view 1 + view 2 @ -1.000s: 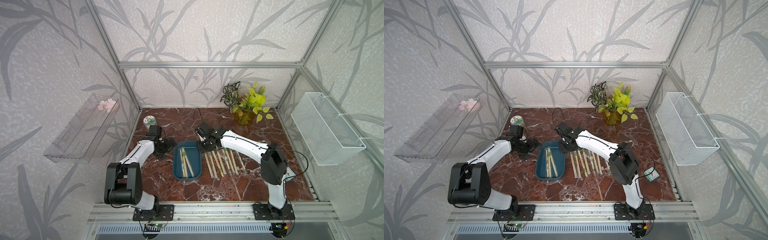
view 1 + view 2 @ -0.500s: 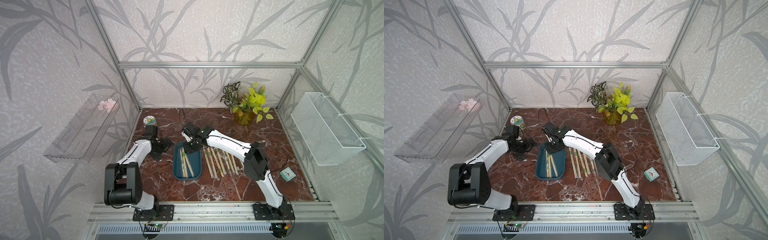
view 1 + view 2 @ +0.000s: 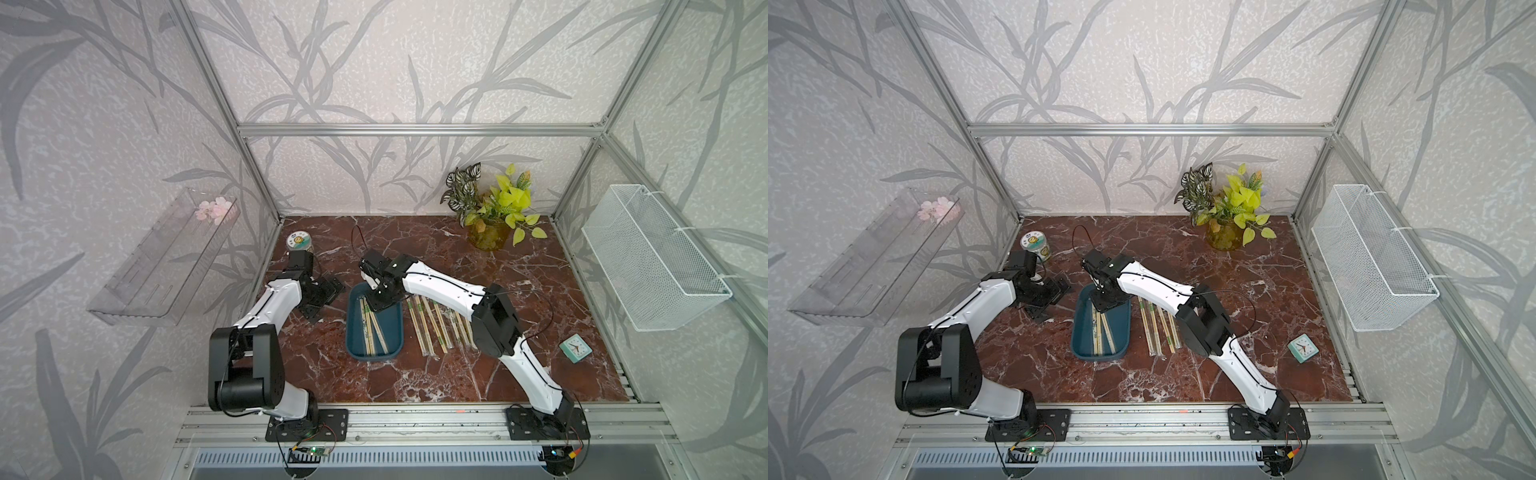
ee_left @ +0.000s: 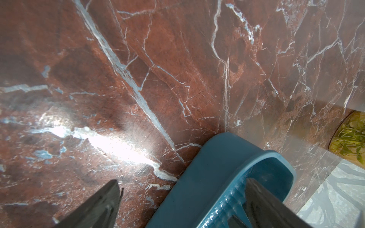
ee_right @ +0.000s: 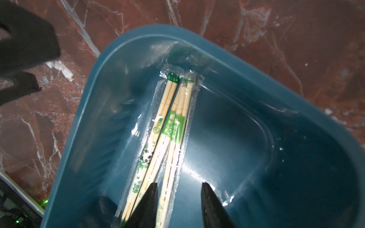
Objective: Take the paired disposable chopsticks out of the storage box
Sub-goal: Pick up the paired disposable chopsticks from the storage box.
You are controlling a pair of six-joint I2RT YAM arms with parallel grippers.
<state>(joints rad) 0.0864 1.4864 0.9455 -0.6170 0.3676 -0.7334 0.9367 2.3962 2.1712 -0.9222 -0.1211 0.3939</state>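
My right end effector [image 5: 179,184] hangs open over the storage box [image 3: 394,332], holding nothing — a few paired disposable chopsticks [image 5: 171,126] lie inside. Other pairs [image 3: 436,326] lie on the surface [image 3: 415,382] just beside it. My left end effector [image 4: 182,181] is open too.

You see matt black plastic on the fingers [image 5: 150,205] of the right gripper [image 5: 179,186]. Between them, the paired disposable chopsticks [image 5: 173,110] look like pale, dull bamboo sealed in clear, crinkled, shiny film with printed green bands. Under and around those fingers, the storage box [image 5: 276,148] is smooth teal plastic with a wet-looking gloss and bright highlights. Beyond the fingertips, the table [image 5: 296,49] reads as polished red-brown marble with white veins. Between the left gripper [image 4: 182,180] fingers, equally matt black, that stone throws a hard glare.
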